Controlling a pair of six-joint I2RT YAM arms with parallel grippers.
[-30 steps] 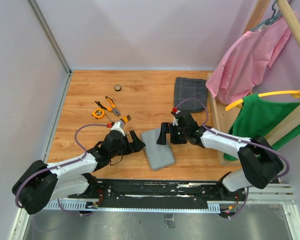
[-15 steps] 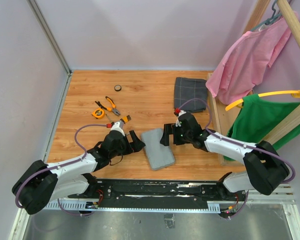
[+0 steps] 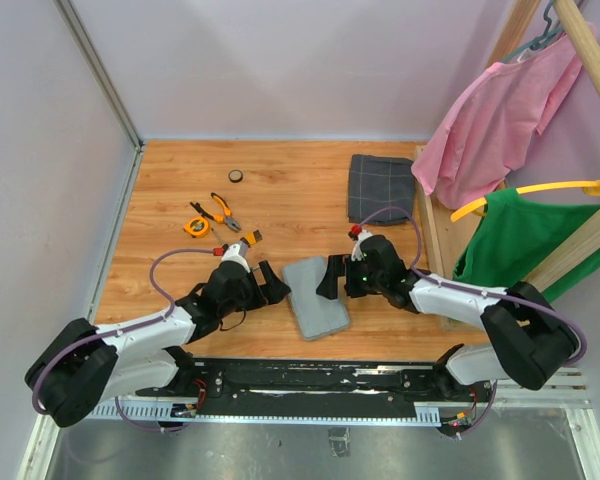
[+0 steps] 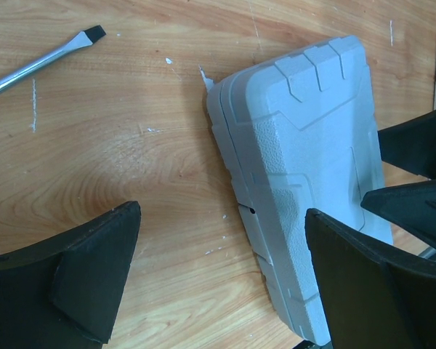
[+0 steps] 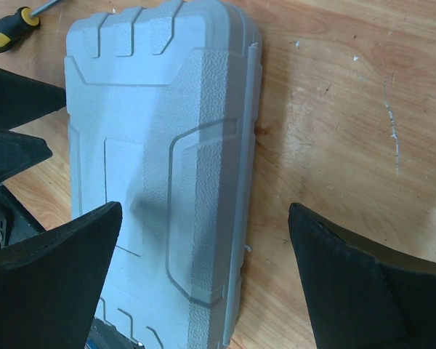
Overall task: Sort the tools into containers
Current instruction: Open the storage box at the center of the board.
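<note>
Grey tool case (image 3: 317, 300), lid shut, between left gripper (image 3: 277, 284) and right gripper (image 3: 328, 277), long axis near-to-far, slightly skewed; both pincers spread wide, empty, astride opposite long edges.

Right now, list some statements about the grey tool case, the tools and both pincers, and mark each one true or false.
1. The flat grey plastic tool case is shut. True.
2. The left pincer is clamped on the case. False: it stands open, holding nothing.
3. The orange-handled pliers lie inside the case. False: they lie on the wooden table, apart from it.
4. The right pincer is open. True.
5. The dark grey checked folded cloth covers the case. False: it lies apart, farther back.
</note>
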